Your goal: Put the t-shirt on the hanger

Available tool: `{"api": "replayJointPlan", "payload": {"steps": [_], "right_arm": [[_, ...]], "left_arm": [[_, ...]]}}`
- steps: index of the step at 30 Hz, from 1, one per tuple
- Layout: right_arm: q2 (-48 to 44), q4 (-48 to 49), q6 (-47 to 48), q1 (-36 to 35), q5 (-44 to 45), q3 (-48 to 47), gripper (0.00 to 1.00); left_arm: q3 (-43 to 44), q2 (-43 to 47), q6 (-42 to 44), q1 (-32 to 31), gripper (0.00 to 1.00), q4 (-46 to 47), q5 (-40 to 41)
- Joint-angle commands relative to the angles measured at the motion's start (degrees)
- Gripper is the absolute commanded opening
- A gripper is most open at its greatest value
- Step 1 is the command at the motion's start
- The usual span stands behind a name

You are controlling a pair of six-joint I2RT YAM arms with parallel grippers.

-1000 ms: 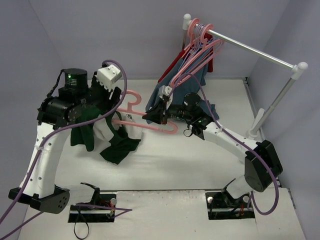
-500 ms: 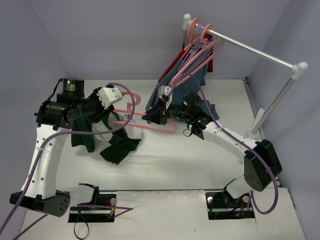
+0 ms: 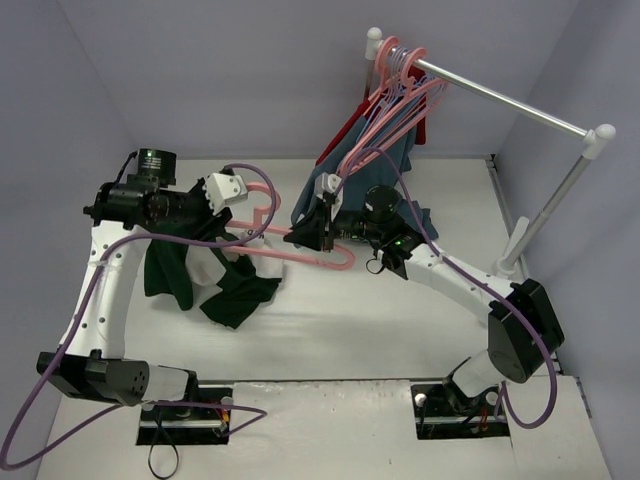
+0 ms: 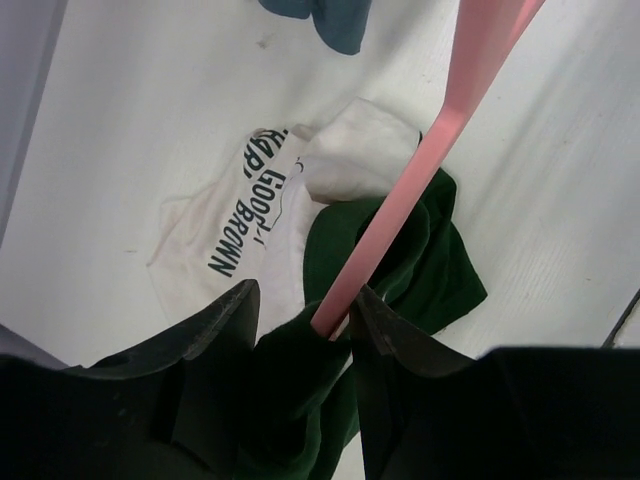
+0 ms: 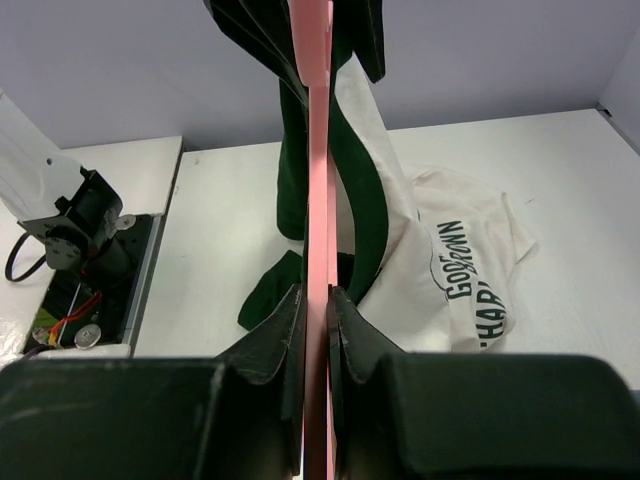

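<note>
As you check progress: one hanger [image 3: 300, 256] arm seems tucked into the t-shirt [image 3: 215, 280]; neither shoulder is seated.
Left gripper [image 4: 302, 305]: clamped on green t-shirt fabric, lifted near the table [image 3: 350, 330] left edge.
Right gripper [image 5: 318, 300]: pinching the hanger bar, mid-table.
Remaining: you must seat both shoulders.

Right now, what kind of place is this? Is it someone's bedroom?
Probably a robot practice booth, not a bedroom. A left arm and a right arm are bolted to a white table, plain walls box it in, and a clothes rail holds spare pink hangers.
</note>
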State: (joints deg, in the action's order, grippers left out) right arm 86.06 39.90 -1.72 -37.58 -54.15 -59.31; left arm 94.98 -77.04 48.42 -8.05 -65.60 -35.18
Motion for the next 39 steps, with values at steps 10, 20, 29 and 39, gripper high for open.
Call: {"api": "replayJointPlan", "payload": {"steps": [10, 20, 29, 39], "right_arm": [[0.4, 6.8, -0.5, -0.4, -3.7, -6.2, 0.0], [1.9, 6.4, -2.9, -0.2, -2.3, -7.4, 0.23], [-8.1, -1.0, -7.1, 3.8, 27.0, 1.5, 0.77], [-20.4, -12.8, -17.8, -0.3, 50.4, 6.2, 0.63]], "left_arm": [[-0.6, 0.1, -2.3, 0.5, 0.0, -0.1, -16.3], [-1.1, 2.9, -7.4, 0.4, 0.0, 1.4, -18.6], [-7.5, 12.8, -16.8, 0.5, 0.0, 12.3, -8.1], [-12.4, 16.5, -25.4, 0.3, 0.0, 16.9, -3.4]]}}
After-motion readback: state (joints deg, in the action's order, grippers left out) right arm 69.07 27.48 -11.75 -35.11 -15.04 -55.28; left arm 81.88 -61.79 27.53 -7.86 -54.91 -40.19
